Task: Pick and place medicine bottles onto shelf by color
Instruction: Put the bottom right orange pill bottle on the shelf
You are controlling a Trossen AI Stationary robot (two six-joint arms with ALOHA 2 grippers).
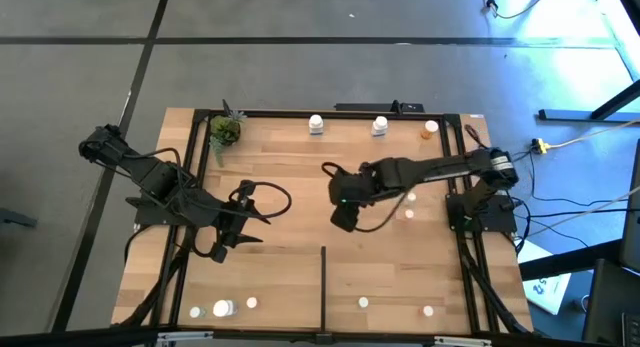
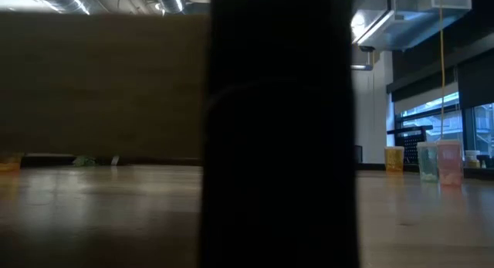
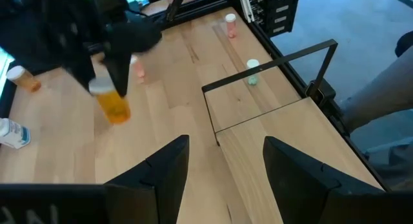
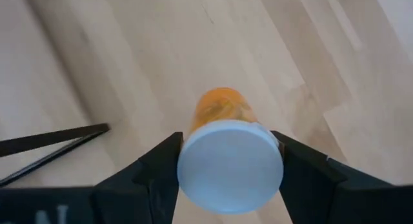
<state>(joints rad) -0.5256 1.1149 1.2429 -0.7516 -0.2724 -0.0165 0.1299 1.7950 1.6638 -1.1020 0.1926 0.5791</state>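
1. Right gripper (image 4: 229, 161) clamped on an orange medicine bottle (image 4: 222, 111) by its white cap (image 4: 230, 166), one finger on each side of the cap.
2. Bottle hangs cap-up in the left wrist view, orange body (image 3: 115, 108) pointing down, long axis near vertical with a slight tilt, lifted clear of the wood.
3. In the high view the right gripper (image 1: 345, 215) sits over the middle of the shelf (image 1: 290, 167), just beyond the far end of the black divider strip (image 1: 323, 287).
4. Left gripper (image 3: 226, 175) has its fingers parted, nothing between them; it waits over the shelf's left half (image 1: 222, 249).
5. Other bottles: two white (image 1: 316, 124) and one orange (image 1: 430, 130) along the far edge, several small ones near the front edge (image 1: 222, 308).
6. Potted plant (image 1: 225, 131) at far left corner.
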